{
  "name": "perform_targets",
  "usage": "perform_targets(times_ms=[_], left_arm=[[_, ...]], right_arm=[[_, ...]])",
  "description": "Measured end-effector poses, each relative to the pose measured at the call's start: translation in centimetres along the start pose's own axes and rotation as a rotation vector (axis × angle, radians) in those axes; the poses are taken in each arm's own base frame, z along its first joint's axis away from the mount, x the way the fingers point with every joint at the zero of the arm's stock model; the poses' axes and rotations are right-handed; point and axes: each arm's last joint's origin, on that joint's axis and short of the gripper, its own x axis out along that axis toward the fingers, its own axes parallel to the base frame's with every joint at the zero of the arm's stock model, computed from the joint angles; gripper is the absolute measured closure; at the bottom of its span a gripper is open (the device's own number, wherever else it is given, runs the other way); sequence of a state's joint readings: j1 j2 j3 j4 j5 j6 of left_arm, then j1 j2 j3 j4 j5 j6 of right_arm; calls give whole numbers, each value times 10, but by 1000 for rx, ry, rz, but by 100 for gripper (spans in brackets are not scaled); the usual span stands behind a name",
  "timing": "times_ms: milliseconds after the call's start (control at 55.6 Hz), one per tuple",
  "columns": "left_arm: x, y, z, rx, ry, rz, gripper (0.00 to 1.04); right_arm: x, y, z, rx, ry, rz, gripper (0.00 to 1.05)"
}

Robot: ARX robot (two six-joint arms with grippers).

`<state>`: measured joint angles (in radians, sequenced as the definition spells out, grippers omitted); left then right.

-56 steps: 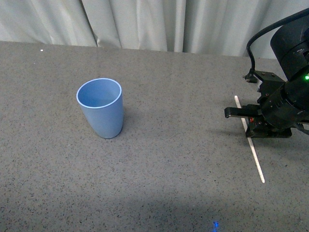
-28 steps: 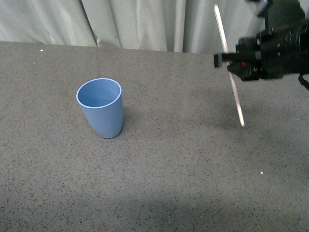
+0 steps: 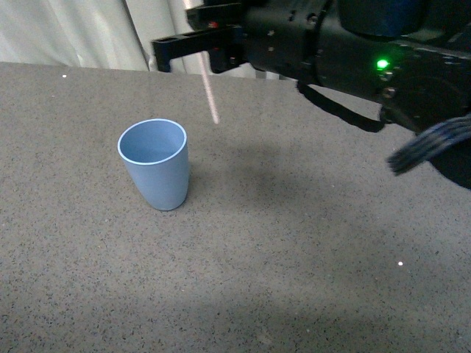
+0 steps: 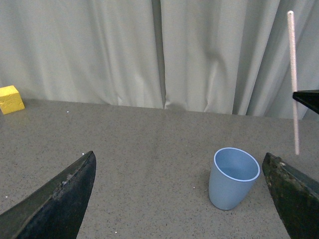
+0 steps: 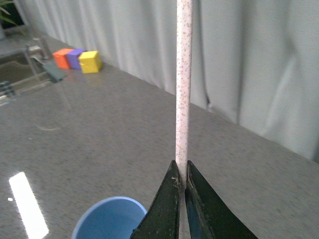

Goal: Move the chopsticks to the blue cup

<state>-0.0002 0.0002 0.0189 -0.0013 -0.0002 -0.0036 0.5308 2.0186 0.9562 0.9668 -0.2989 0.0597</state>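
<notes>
The blue cup (image 3: 154, 163) stands upright and empty on the grey table, left of centre. My right gripper (image 3: 193, 45) is shut on the chopsticks (image 3: 210, 94), a single pale stick held nearly upright in the air; its lower tip hangs above the table just right of and behind the cup. In the right wrist view the stick (image 5: 182, 84) rises from the closed fingertips (image 5: 180, 185), with the cup's rim (image 5: 107, 219) below to one side. In the left wrist view my left gripper (image 4: 182, 191) is open and empty, facing the cup (image 4: 233, 178), with the stick (image 4: 293, 82) beyond it.
A grey curtain (image 3: 81, 33) hangs behind the table. A yellow block (image 4: 11, 99) sits far off on the table in the left wrist view. Orange, purple and yellow blocks (image 5: 79, 59) stand by the curtain in the right wrist view.
My right gripper lifted the stick off the table at the right, carried it up and then leftward across the table to near the cup. The cup has not moved.
</notes>
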Motion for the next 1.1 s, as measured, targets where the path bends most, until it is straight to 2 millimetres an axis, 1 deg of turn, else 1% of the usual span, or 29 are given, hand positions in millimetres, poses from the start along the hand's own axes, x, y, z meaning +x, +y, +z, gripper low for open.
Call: perform_targets(times_ms=[180, 306, 557, 611, 719, 953, 971, 989, 1061, 1097], left_arm=[[0, 0, 0, 0, 0, 0, 7], [0, 0, 0, 0, 0, 0, 7], [0, 0, 0, 0, 0, 0, 7], [0, 0, 0, 0, 0, 0, 7], [0, 0, 0, 0, 0, 0, 7], [0, 0, 0, 0, 0, 0, 7], [0, 0, 0, 0, 0, 0, 7], [0, 0, 0, 0, 0, 0, 7], [0, 0, 0, 0, 0, 0, 7], [0, 0, 0, 0, 0, 0, 7]], right_arm=[[25, 13, -2, 41, -14, 87, 104], [39, 15, -13, 68, 3, 96, 104], [42, 15, -36, 102, 35, 73, 104], [41, 16, -40, 106, 40, 68, 104], [36, 20, -54, 118, 76, 64, 104], [32, 22, -62, 122, 113, 59, 104], [31, 22, -63, 120, 116, 59, 102], [30, 21, -65, 123, 122, 56, 97], [23, 20, -66, 131, 134, 43, 82], [21, 18, -65, 135, 134, 33, 78]])
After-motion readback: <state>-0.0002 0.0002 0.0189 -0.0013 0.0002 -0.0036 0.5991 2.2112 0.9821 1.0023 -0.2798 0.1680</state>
